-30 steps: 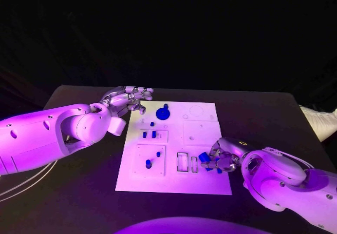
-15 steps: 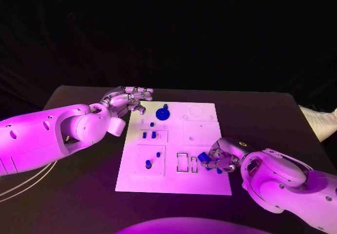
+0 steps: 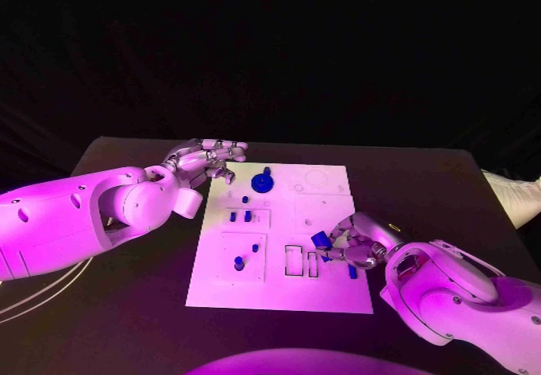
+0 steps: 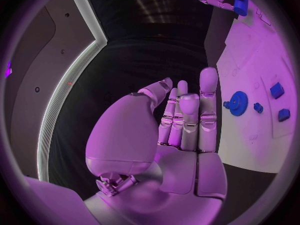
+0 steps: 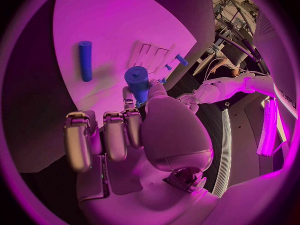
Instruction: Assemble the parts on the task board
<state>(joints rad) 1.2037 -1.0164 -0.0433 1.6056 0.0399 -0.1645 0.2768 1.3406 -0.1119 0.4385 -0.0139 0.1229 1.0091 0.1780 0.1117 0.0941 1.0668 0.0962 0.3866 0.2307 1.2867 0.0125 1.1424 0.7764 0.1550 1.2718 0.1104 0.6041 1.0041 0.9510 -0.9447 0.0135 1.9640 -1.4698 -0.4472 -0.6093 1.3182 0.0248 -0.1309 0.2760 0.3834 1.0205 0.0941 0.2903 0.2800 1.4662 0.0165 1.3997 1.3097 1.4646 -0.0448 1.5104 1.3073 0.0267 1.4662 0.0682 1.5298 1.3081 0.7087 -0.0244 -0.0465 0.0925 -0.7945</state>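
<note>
Right wrist view shows the right hand pinching a blue cylinder; left hand empty.

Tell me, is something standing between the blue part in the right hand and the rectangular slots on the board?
Nothing visible does. The right hand holds the blue part just beside the rectangular slots on the task board; bare white surface lies between.

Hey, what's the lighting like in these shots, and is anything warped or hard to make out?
Head view: magenta light washes the task board and both arms, and the background is black. Left wrist view: fisheye bends the board's edge, and the left hand looms large with its fingers straight. Right wrist view: same curvature; the right hand holds a blue cylinder, and bright light strips glare at the rim.
</note>
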